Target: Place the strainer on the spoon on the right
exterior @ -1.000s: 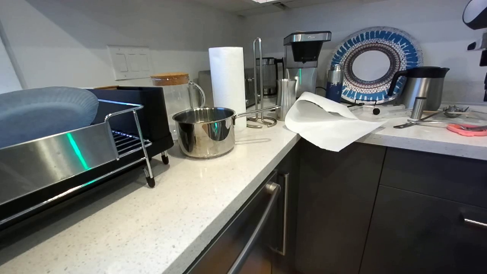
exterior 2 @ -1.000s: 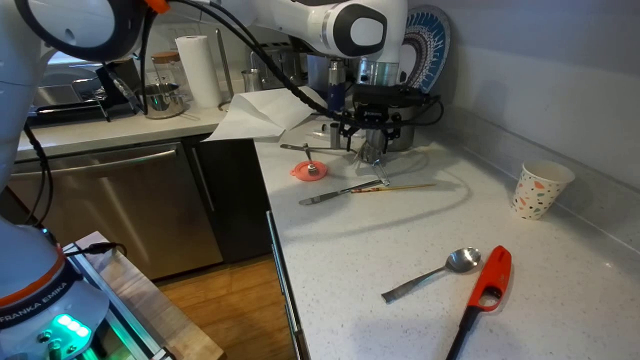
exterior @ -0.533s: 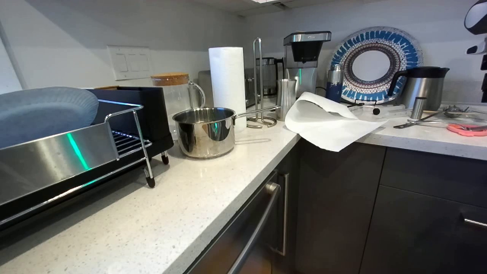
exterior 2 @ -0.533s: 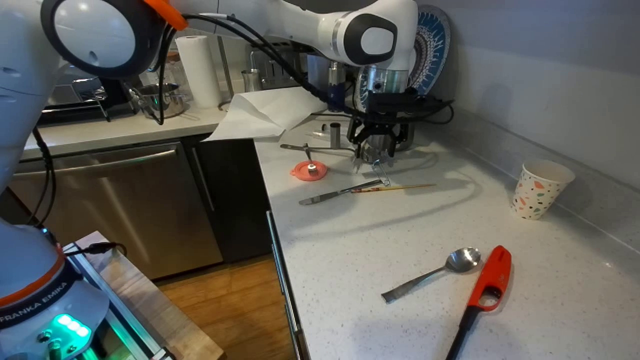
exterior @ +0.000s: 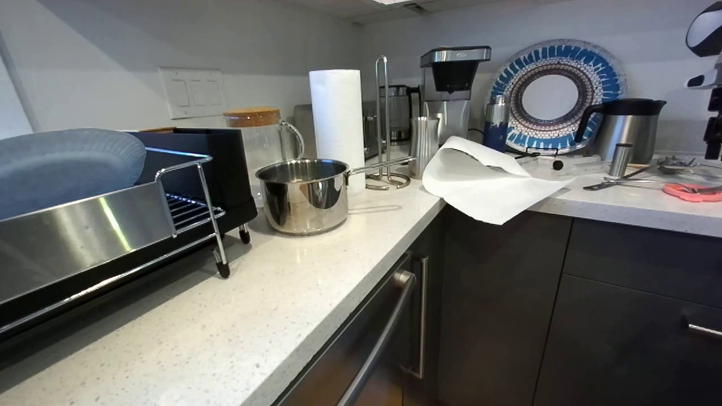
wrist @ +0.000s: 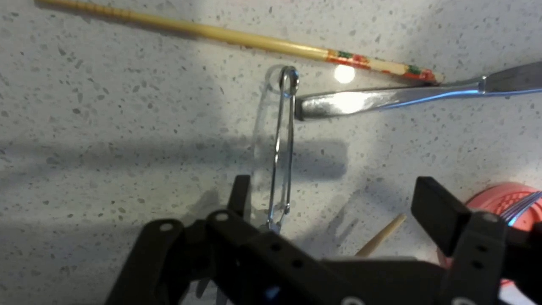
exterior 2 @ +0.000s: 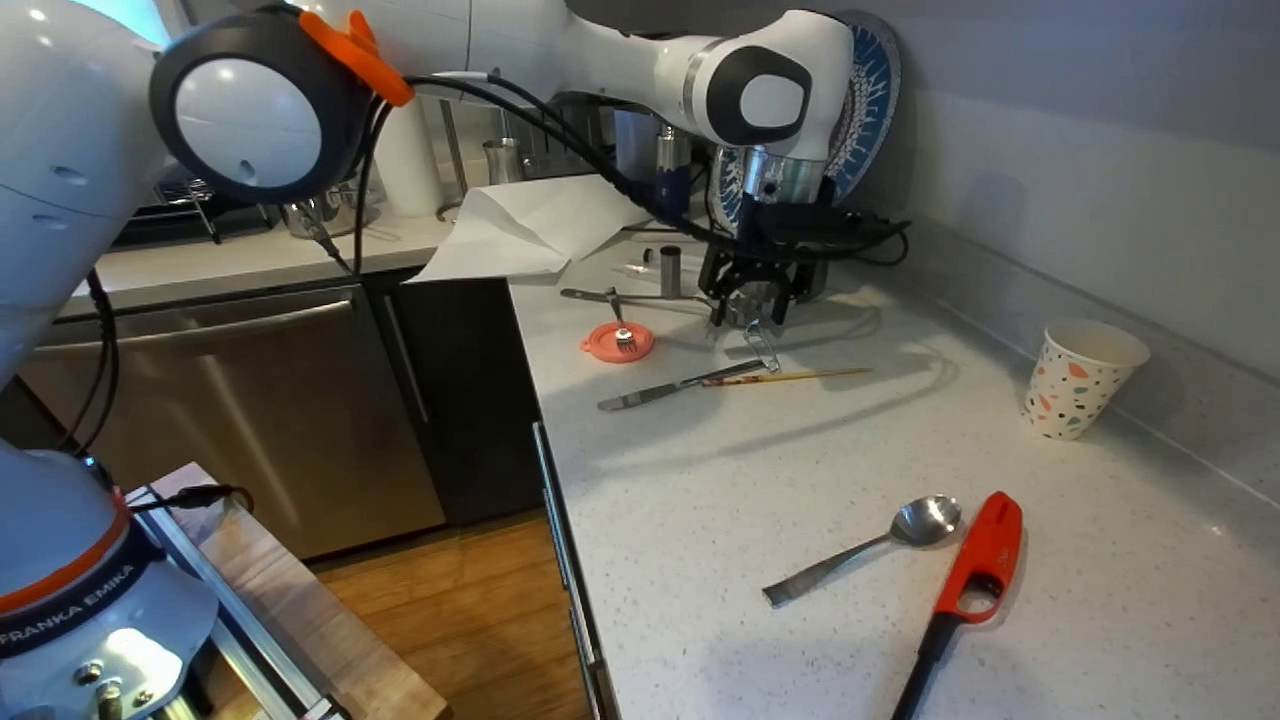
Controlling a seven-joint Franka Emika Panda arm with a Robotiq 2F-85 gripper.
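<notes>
Pointing down at the surface [exterior 2: 700,560], the fingers [wrist: 438,214] stand spread — the strainer [wrist: 290,148] between them — while the spoon [exterior 2: 912,525] lies well away, beside the lighter [exterior 2: 985,550].

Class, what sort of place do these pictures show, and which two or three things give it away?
A kitchen, most likely: in an exterior view, the counter holds a saucepan, a dish rack and what looks like a coffee maker.

The outstretched arm [exterior 2: 520,50] holds its tool [wrist: 338,197] downward, jaws apart.
</notes>
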